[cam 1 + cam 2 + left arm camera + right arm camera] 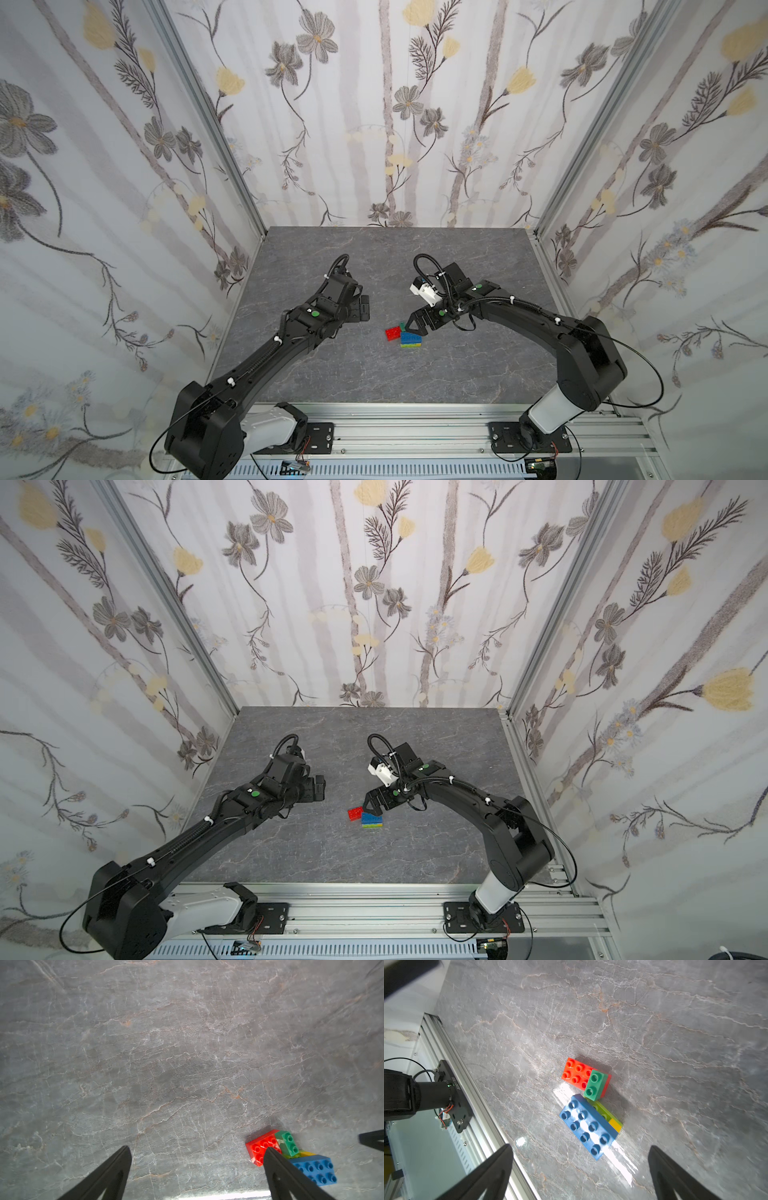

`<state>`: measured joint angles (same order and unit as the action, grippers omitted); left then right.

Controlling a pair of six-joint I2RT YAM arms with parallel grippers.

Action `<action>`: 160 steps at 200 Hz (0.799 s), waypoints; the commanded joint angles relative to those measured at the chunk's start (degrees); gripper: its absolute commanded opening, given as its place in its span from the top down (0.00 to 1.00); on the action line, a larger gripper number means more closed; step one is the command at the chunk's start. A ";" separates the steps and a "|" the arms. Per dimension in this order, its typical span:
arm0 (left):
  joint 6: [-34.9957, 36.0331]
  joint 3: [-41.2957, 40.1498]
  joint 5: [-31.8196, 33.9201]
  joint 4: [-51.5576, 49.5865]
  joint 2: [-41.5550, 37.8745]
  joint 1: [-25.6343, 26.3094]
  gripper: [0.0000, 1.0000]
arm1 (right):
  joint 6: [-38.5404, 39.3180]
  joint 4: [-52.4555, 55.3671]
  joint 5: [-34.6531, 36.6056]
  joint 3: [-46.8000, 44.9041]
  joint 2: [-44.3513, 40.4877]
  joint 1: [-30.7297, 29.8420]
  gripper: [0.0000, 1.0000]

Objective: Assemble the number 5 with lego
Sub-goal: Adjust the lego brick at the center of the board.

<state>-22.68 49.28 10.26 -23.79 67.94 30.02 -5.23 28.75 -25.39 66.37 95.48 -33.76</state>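
Brick figure (588, 1108) lies on bench (332, 374) near centre, all five bricks joined: red, dark green, lime, yellow, blue. Risk, as judgement: right gripper (409, 328) hangs just above figure's right edge; low sideways retreat could clip blue brick (588, 1126), skew or split joints. Right arm bent inward, jaws apart, empty. Left gripper (197, 1153) hovers left of figure, jaws apart, empty, arm stretched forward.
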 commanded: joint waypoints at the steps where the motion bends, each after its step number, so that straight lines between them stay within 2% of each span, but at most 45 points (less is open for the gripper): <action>1: -5.37 -2.03 -0.08 3.24 -2.92 -0.86 0.00 | 2.38 1.47 -1.09 2.15 2.89 -0.34 0.00; 84: -8.04 -7.26 -0.60 3.57 -10.13 -1.99 0.00 | 4.17 1.65 -3.17 3.27 10.91 -3.18 0.02; 160: -9.37 -9.05 -1.24 4.38 -10.38 -2.20 0.00 | 3.16 2.79 -2.13 -0.51 7.41 -6.68 0.03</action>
<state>-30.44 40.49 9.21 -21.21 57.36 27.92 -1.50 30.33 -27.05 66.92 104.16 -39.24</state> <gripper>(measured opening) 0.998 0.976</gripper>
